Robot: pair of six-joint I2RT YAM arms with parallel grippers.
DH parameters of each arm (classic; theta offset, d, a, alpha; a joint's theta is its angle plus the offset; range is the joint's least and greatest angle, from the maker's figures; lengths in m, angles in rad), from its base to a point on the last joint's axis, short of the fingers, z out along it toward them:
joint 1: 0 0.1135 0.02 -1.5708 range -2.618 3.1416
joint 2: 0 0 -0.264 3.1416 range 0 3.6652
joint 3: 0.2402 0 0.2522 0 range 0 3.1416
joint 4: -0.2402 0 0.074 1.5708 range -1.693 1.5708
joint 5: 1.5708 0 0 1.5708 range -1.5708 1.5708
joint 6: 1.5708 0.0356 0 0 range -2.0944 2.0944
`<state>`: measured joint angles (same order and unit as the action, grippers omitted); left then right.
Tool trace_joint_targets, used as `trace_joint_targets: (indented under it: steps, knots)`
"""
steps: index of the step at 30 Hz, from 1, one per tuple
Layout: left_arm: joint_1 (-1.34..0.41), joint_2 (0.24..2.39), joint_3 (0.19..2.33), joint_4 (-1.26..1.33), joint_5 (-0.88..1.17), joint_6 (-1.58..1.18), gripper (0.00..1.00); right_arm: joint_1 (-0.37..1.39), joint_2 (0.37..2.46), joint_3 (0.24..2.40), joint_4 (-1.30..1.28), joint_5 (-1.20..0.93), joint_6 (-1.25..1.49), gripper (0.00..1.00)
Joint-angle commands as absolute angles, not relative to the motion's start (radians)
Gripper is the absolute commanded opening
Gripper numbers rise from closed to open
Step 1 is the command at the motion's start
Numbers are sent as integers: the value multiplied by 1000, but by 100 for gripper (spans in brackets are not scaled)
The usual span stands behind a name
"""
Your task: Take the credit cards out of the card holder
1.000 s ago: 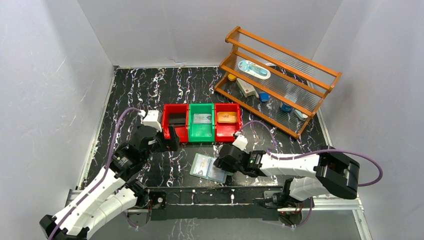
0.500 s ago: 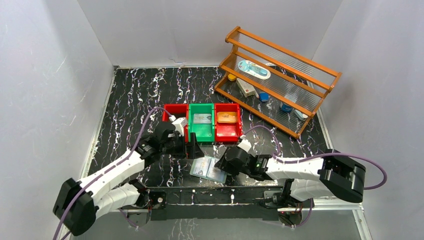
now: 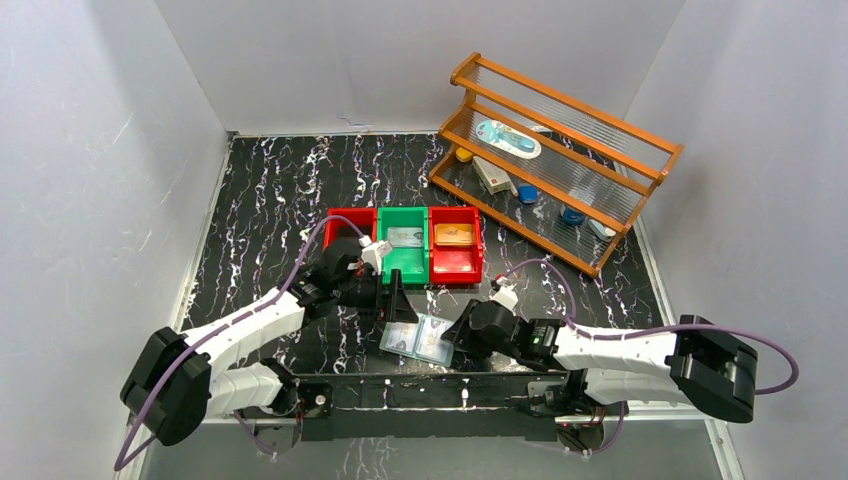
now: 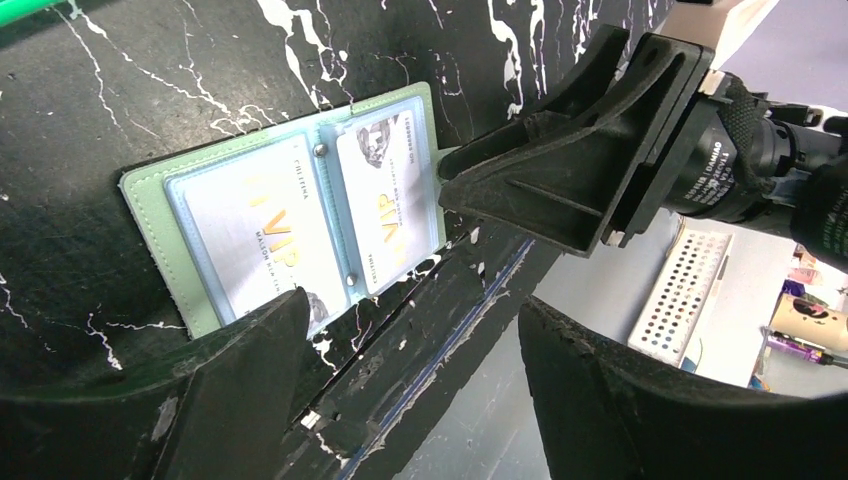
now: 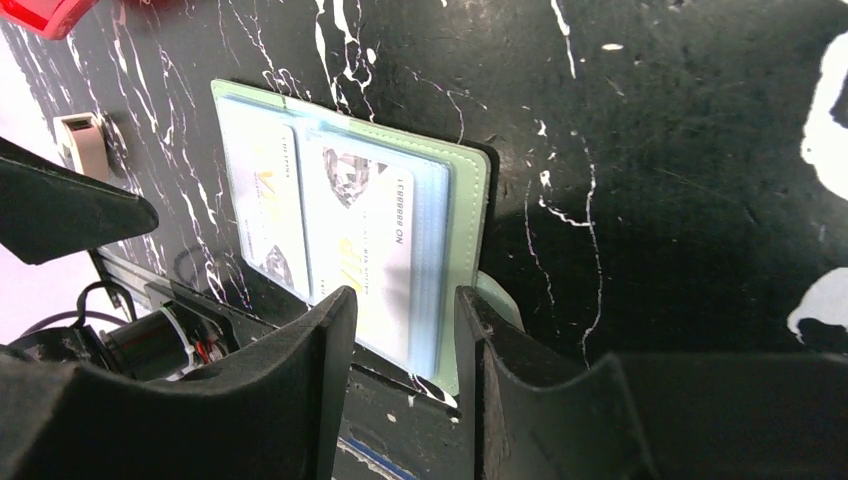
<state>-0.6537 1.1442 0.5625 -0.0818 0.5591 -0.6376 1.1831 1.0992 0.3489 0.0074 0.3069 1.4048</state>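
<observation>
The sage-green card holder (image 3: 418,338) lies open near the table's front edge, with silvery cards (image 4: 255,235) in its pale blue sleeves. My left gripper (image 3: 397,298) is open and empty, just behind the holder; in the left wrist view its jaws (image 4: 410,390) frame the holder's near edge. My right gripper (image 3: 455,328) is at the holder's right edge; in the right wrist view its jaws (image 5: 405,340) are narrowly open over the sleeve edge of the holder (image 5: 460,230). A silvery card (image 3: 404,237) lies in the green bin and a tan-gold card (image 3: 453,235) in the right red bin.
Three bins stand in a row behind the holder: red (image 3: 334,219), green (image 3: 403,262), red (image 3: 455,265). A wooden rack (image 3: 555,160) with small items stands at the back right.
My left arm has swung right from the left red bin to just behind the holder. My right gripper has moved right, from over the holder to its right edge.
</observation>
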Motion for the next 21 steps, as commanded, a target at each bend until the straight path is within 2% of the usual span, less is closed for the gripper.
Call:
trace_joint_targets:
  steps: [1,8,12,21]
  knots:
    - [-657,1144,571,-65,611,-651,73,1175,1045,312,75,289,1404,49]
    - [-660,1165,560,-64,609,-655,72,1175,1030,354,103,281,1351,47]
    - [-660,1176,575,-122,572,-626,78,1174,1088,400,116,278,1339,48]
    - [-660,1202,647,-210,525,-565,80,1169,1228,412,65,253,1424,48]
